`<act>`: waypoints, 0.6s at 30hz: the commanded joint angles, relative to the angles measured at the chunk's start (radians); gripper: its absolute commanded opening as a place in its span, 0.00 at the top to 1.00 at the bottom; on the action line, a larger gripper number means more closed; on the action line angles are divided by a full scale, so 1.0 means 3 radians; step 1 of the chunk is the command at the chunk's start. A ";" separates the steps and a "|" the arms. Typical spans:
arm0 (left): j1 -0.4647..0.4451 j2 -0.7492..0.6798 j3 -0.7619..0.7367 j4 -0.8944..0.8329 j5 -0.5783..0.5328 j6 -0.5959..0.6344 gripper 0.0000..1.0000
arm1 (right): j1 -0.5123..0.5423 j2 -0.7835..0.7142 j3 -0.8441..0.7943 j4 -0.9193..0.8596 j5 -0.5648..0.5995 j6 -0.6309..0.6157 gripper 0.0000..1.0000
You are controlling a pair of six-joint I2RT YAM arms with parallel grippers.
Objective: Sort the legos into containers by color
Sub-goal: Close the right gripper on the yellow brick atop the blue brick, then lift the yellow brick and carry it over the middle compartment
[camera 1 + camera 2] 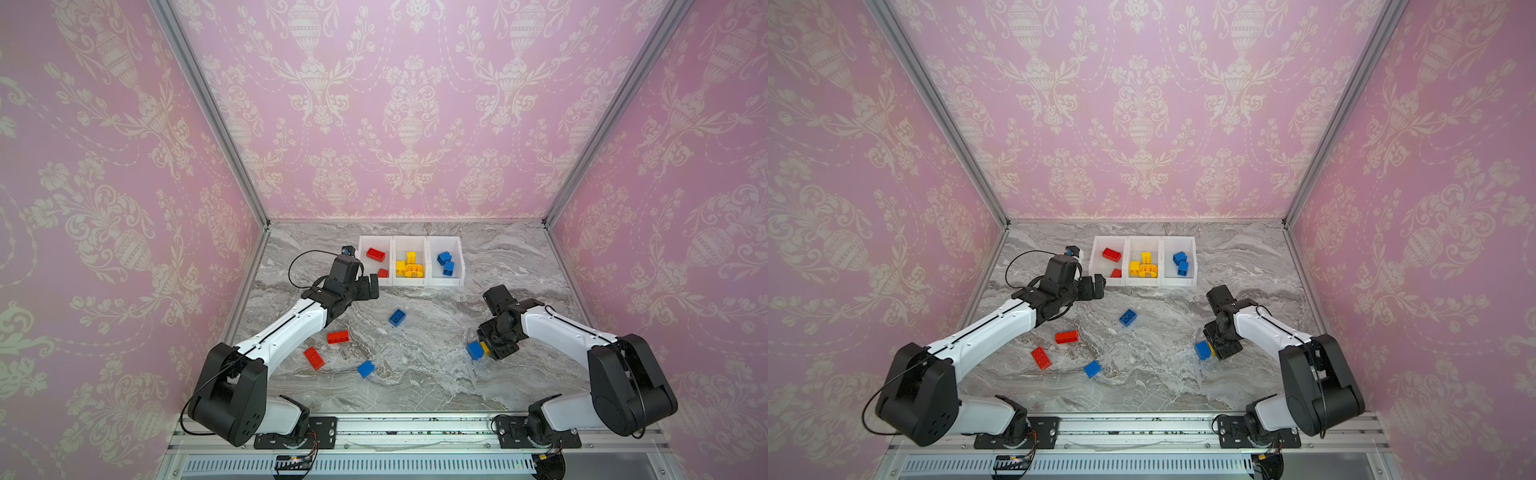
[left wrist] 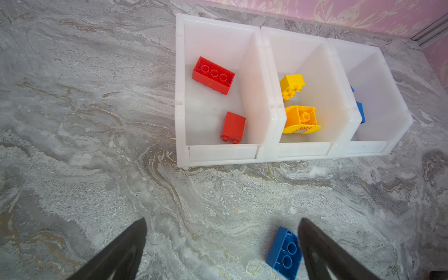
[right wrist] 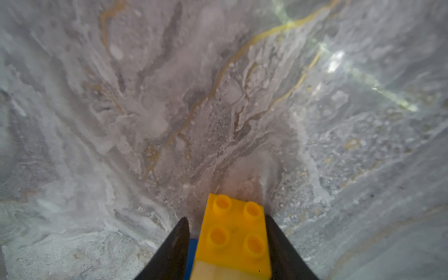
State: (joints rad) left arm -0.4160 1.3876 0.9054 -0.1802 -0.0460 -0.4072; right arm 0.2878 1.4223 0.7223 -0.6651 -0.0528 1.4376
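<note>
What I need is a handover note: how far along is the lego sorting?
Done: one bin holds two red bricks, the middle bin several yellow bricks, the third bin two blue bricks. In hand: the right pincer straddles a yellow brick beside a blue brick; a grip isn't clear. Remaining: two loose red bricks, two other loose blue bricks on the table. The left pincer is open, empty.

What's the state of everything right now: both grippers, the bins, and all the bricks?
Left gripper: open, empty.
Right gripper: jaws around yellow brick, clamping unclear.
Blue brick: beside the yellow brick.
Containers: holding red, yellow and blue bricks separately.
Red bricks: loose on table.
Other blue bricks: loose on table.
</note>
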 commanded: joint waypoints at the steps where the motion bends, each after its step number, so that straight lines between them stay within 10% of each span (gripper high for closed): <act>1: 0.0006 -0.0099 -0.0067 -0.0030 0.0032 -0.0054 0.01 | -0.0016 -0.0073 -0.0061 -0.0037 0.0043 -0.0006 0.57; 18: 0.0067 -0.0273 -0.0340 0.0011 0.0022 -0.0129 0.01 | 0.0073 -0.0200 0.0637 -0.0334 0.0286 -0.0509 0.68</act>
State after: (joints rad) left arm -0.4095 1.3270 0.8295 -0.1795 -0.0463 -0.4202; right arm 0.2939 1.3754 0.8391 -0.7242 -0.0151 1.3537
